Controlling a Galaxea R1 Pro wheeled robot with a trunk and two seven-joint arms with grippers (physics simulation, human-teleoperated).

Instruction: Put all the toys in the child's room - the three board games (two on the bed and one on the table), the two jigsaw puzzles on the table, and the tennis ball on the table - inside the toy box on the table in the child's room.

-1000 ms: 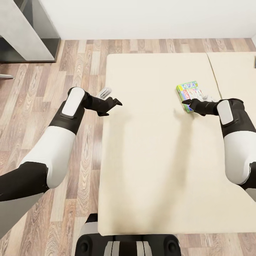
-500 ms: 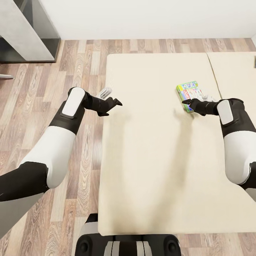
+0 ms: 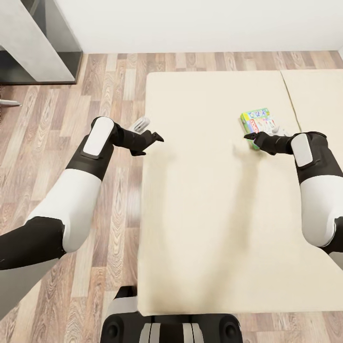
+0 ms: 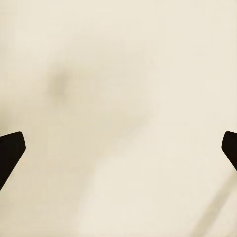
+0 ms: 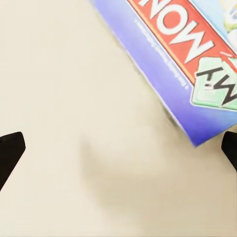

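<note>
A wide beige mattress bed (image 3: 209, 214) in two sections fills the centre and right of the head view, with a seam running down at the upper right. Wood-plank floor (image 3: 57, 119) lies to its left and along the top, below a white wall (image 3: 190, 24). At the upper left corner stands a pale grey slab of furniture with a dark glossy panel (image 3: 43, 43) beside it.

The flat green-edged "MY MONOPOLY" board game box (image 3: 257, 123) lies on the mattress at the right of centre, upper half of the frame, near the seam. The right gripper (image 3: 249, 137) hangs just below and to the left of the box, its black tip at the box's lower edge; whether it touches cannot be told from here. In the right wrist view the box (image 5: 197, 64) shows its blue side and red lettering, and the two black fingertips (image 5: 10, 150) sit far apart at the frame edges, so the jaws stand wide with nothing between them but bare mattress (image 5: 74, 123) and the box's corner.

The left gripper (image 3: 157, 137) hangs over the mattress's left edge, at centre left. In the left wrist view its fingertips (image 4: 10, 153) are likewise spread wide over plain beige mattress (image 4: 128, 98), holding nothing.

The robot's dark base (image 3: 171, 328) shows at the bottom centre, against the foot of the bed.
</note>
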